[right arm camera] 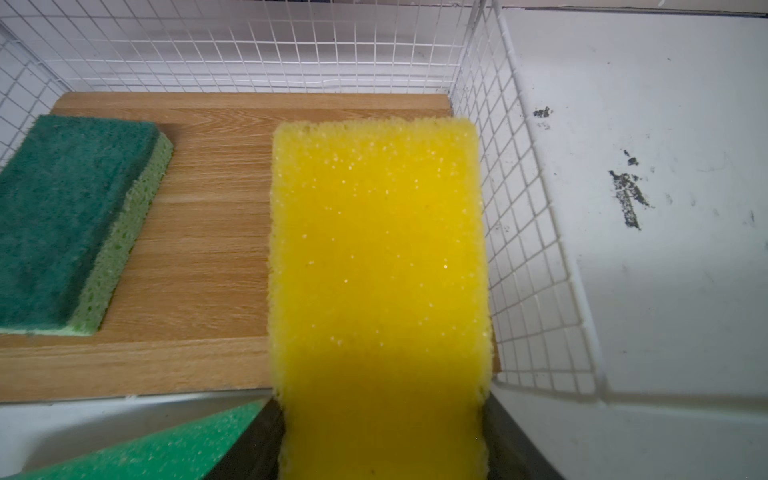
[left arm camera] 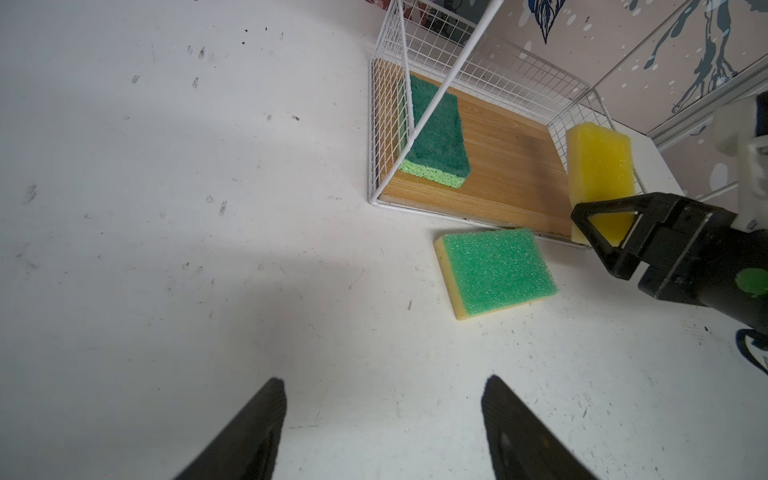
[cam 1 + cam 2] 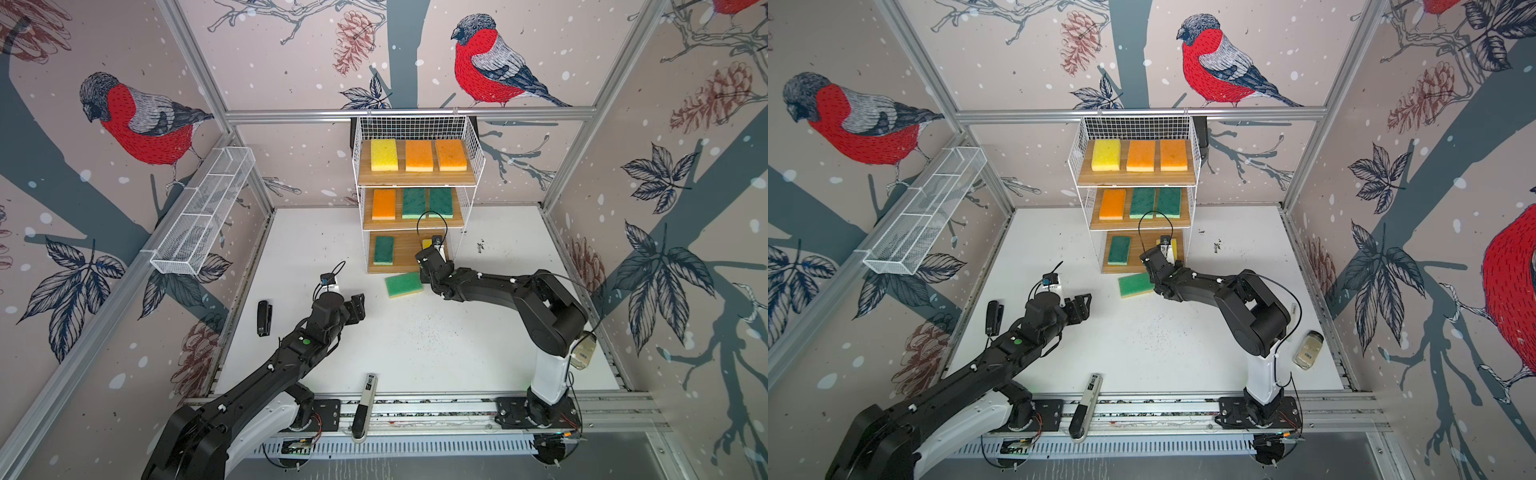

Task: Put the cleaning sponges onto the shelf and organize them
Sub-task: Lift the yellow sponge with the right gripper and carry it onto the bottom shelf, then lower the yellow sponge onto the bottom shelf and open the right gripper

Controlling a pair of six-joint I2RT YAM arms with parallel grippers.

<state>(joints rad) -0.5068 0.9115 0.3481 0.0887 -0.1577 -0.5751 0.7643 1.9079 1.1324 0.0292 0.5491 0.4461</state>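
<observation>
The shelf (image 3: 415, 178) stands at the table's back. Its top board holds a yellow sponge (image 3: 384, 154) and two orange ones (image 3: 419, 155). An orange sponge (image 3: 383, 204) and two dark green ones (image 3: 414, 203) lie on the middle board. The bottom board (image 1: 208, 232) has a dark green sponge (image 1: 62, 216) at its left. My right gripper (image 1: 380, 415) is shut on a yellow sponge (image 1: 378, 249), held over that board's right side by the wire wall. A light green sponge (image 2: 496, 270) lies on the table before the shelf. My left gripper (image 2: 384, 382) hangs open and empty over bare table.
A long white mesh basket (image 3: 203, 212) hangs on the left wall. A black stapler-like item (image 3: 264, 318) lies at the table's left, a black-and-white marker (image 3: 365, 405) on the front rail, and a small jar (image 3: 1308, 350) beside the right arm's base.
</observation>
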